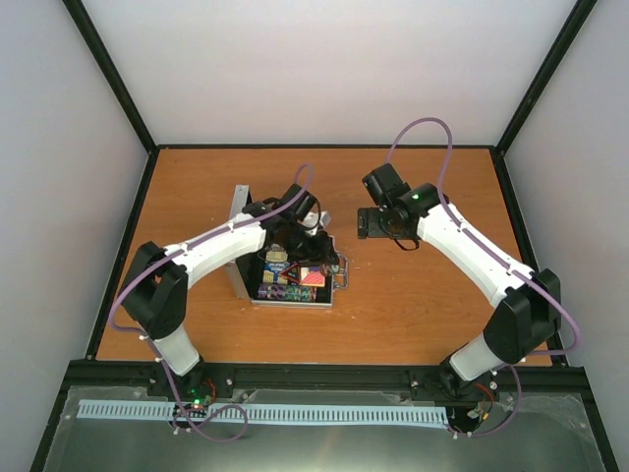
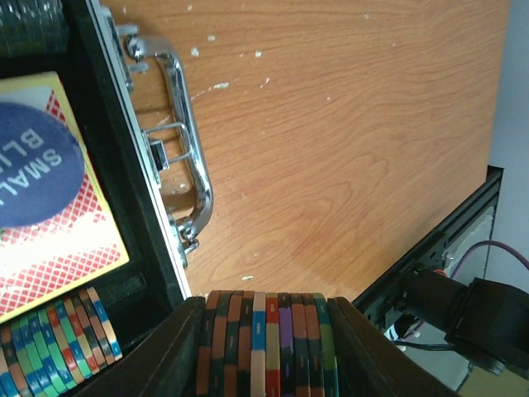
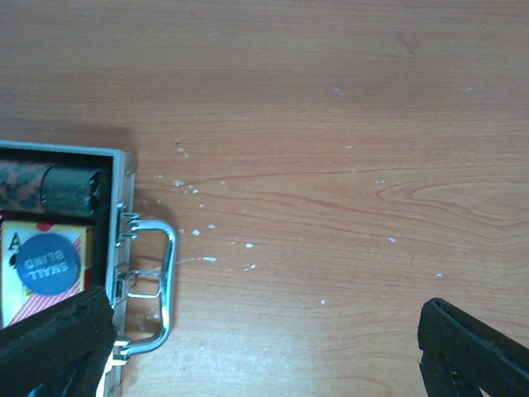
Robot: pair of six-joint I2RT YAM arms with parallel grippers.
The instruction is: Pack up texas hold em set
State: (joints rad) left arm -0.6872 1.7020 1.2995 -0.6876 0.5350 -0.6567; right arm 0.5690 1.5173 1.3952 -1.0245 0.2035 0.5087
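Observation:
The silver case (image 1: 294, 303) of the texas hold em set lies open left of the table's centre, its lid (image 1: 238, 211) standing up on the left side. My left gripper (image 1: 287, 246) hovers over it, shut on a stack of multicoloured poker chips (image 2: 269, 351) held edge-on between its fingers (image 2: 165, 356). In the left wrist view a row of chips (image 2: 58, 339) sits in the black lining, beside a red card deck (image 2: 78, 240) with a blue "small blind" button (image 2: 33, 169) on top. My right gripper (image 1: 376, 222) hangs open to the right of the case, holding nothing.
The case's metal handle (image 3: 161, 281) sticks out toward the right gripper (image 3: 264, 356) over bare wood. Dark chips (image 3: 70, 188) fill the case's far slot. A black frame rail (image 1: 324, 372) runs along the near table edge, and white walls enclose the table.

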